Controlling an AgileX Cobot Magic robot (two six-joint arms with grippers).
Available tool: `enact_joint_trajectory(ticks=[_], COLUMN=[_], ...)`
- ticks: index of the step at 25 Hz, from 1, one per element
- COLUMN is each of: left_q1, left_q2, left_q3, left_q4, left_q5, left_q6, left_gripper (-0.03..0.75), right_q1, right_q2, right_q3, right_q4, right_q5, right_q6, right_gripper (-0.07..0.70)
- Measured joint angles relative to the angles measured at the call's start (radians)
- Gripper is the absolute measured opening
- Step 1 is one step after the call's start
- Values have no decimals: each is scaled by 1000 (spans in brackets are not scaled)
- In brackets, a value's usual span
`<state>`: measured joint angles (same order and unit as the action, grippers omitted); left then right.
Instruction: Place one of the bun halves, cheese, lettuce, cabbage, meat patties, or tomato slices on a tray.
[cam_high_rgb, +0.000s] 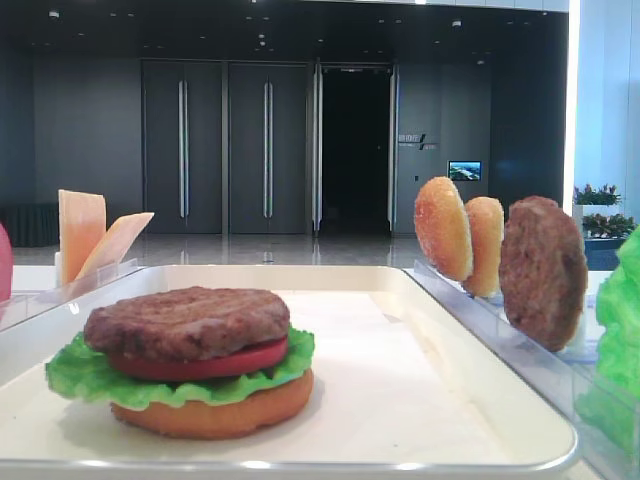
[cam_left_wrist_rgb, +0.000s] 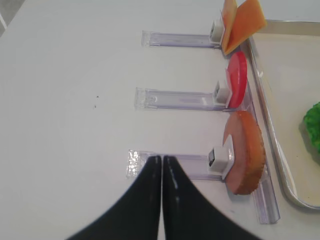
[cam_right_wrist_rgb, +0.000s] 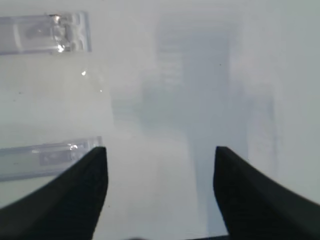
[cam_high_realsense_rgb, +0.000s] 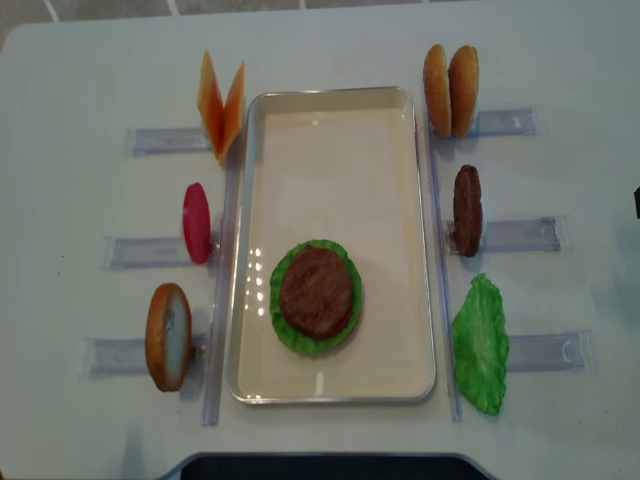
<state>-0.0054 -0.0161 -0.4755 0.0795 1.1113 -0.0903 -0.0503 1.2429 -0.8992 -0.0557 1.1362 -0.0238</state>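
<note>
On the cream tray (cam_high_realsense_rgb: 330, 150) sits a stack: a bun half (cam_high_rgb: 215, 415) at the bottom, then lettuce (cam_high_rgb: 90, 378), a tomato slice (cam_high_rgb: 200, 364) and a meat patty (cam_high_realsense_rgb: 316, 291) on top. My left gripper (cam_left_wrist_rgb: 162, 159) is shut and holds nothing. It hovers over the table at the outer end of the clear rack holding another bun half (cam_left_wrist_rgb: 245, 160). My right gripper (cam_right_wrist_rgb: 160, 152) is open and empty above bare white table, with clear rack ends (cam_right_wrist_rgb: 45, 32) to its left. Neither gripper shows in the exterior high view.
Left of the tray, racks hold cheese slices (cam_high_realsense_rgb: 221, 105), a tomato slice (cam_high_realsense_rgb: 196, 222) and a bun half (cam_high_realsense_rgb: 168, 336). On the right stand two bun halves (cam_high_realsense_rgb: 449, 90), a darker patty (cam_high_realsense_rgb: 467, 210) and a lettuce leaf (cam_high_realsense_rgb: 481, 343).
</note>
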Motion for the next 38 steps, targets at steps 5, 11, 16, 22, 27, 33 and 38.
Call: enact_joint_trajectory(ticks=[5, 11, 16, 22, 27, 33, 38], left_q1=[0, 0, 0, 0, 0, 0, 0], left_q2=[0, 0, 0, 0, 0, 0, 0], left_q3=[0, 0, 0, 0, 0, 0, 0], left_q4=[0, 0, 0, 0, 0, 0, 0], left_q5=[0, 0, 0, 0, 0, 0, 0], left_q6=[0, 0, 0, 0, 0, 0, 0], left_gripper=[0, 0, 0, 0, 0, 0, 0], right_q1=[0, 0, 0, 0, 0, 0, 0], right_q2=[-92, -323, -595, -867, -1053, -1202, -1247], right_q3=[67, 238, 374, 394, 398, 400, 400], right_q4=[0, 14, 37, 41, 42, 46, 48], right_q5=[11, 5, 11, 3, 2, 2, 2], right_q6=[8, 9, 9, 9, 9, 9, 9], right_gripper=[464, 464, 464, 464, 464, 463, 463])
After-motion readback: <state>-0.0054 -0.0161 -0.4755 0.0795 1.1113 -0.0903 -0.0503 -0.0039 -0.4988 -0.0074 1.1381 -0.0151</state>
